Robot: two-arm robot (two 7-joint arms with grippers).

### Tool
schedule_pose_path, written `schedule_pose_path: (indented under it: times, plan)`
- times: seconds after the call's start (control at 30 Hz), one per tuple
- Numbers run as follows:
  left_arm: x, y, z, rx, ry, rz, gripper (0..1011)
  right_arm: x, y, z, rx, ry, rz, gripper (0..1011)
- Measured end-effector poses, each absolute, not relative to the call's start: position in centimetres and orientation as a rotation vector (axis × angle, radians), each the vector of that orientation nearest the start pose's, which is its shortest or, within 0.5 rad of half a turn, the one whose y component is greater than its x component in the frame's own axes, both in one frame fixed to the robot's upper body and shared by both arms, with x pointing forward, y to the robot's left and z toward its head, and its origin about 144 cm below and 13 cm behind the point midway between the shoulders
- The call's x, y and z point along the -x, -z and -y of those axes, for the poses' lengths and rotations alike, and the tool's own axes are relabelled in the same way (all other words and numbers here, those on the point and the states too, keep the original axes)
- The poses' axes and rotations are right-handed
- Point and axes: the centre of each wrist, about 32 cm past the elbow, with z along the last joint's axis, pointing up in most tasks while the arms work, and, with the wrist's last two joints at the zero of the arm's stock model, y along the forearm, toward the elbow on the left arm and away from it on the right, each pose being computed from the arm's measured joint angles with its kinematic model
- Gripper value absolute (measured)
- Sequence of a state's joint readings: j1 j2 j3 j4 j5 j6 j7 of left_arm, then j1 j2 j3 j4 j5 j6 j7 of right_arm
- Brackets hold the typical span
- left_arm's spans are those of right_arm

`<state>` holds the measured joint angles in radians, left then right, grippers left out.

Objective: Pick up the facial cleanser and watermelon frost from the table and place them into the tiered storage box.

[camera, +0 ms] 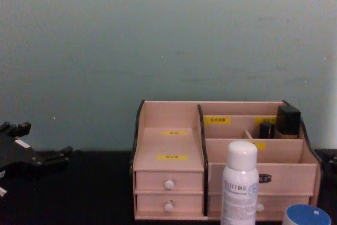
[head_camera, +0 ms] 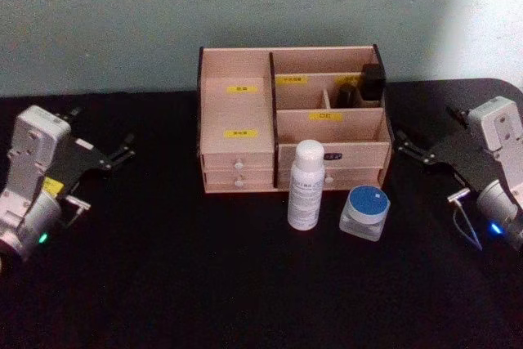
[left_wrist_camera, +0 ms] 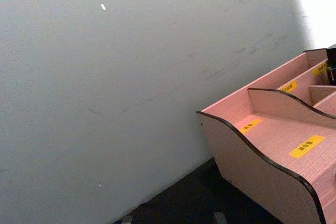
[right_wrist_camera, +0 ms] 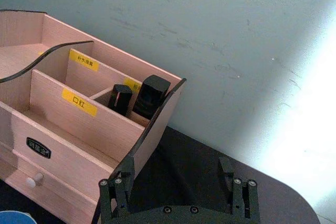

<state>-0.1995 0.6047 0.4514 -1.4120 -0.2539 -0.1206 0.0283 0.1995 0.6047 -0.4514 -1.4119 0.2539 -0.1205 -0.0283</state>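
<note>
Here, left tool (head_camera: 101, 129) and right tool (head_camera: 425, 127), both spread, flank the tiered storage box (head_camera: 237, 110).

Storage box (head_camera: 237, 108) just behind cleanser (head_camera: 307, 185)

Dim overall, with bright glare washing the right wall (right_wrist_camera: 299, 98).

Held the left arm out at the far left, white wrist angled up and inward, with the left gripper (head_camera: 124, 149) pointing toward the middle and its black fingers (camera: 55, 155) parted. Mirrored that on the far right: white wrist low at the edge, right gripper (head_camera: 402, 143) aimed inward, its two fingers (right_wrist_camera: 125, 174) standing well apart. Set both grippers at much the same height, wide of each other, tips facing across the gap.
</note>
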Motion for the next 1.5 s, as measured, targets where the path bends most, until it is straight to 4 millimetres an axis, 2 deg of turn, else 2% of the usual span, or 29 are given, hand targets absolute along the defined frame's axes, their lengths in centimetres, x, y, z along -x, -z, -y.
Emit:
schedule_pose_path:
  times: [1.03, 1.33, 1.5]
  plan:
    - [-48.9, -114.0, -31.0, -0.304, -1.248, 0.285, 1001, -48.9, -114.0, 31.0, 0.304, 1.248, 0.285, 1002]
    - [-48.9, -114.0, -31.0, -0.304, -1.248, 0.285, 1001, -48.8, -114.4, 31.7, 0.299, 1.244, 0.289, 1002]
    - [-48.9, -114.0, -31.0, -0.304, -1.248, 0.285, 1001, -48.0, -115.2, 32.4, 0.292, 1.242, 0.292, 1002]
